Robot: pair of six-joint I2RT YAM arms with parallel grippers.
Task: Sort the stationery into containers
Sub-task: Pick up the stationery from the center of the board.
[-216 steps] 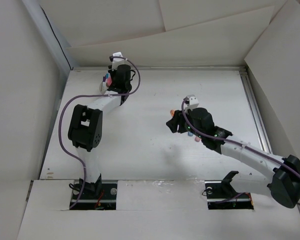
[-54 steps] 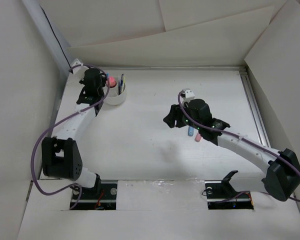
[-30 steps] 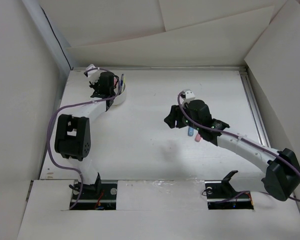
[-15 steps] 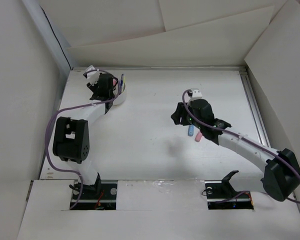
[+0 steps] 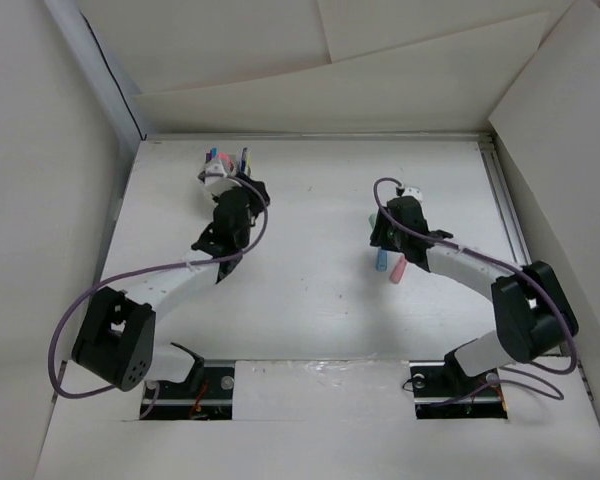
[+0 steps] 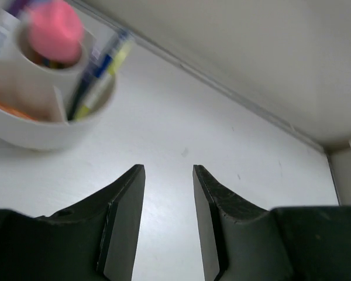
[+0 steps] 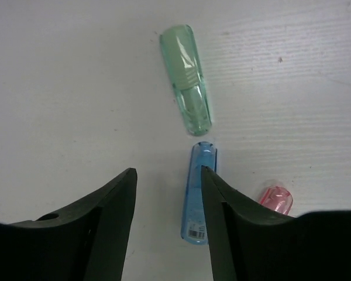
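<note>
Both spread and empty: left gripper [image 6: 168, 170] hovers, right gripper [image 7: 167, 175] should centre on the blue stick [image 7: 199, 193], avoiding what seems a pink stick [image 7: 276, 198] alongside

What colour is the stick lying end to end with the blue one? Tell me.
Translucent green; the stick shows best in the right wrist view.

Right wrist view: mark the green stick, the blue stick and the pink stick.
green stick [image 7: 187, 79], right wrist view, middle of its body.
blue stick [image 7: 194, 199], right wrist view, the visible part of its mid-body.
pink stick [image 7: 276, 199], right wrist view, its exposed rounded end.
</note>
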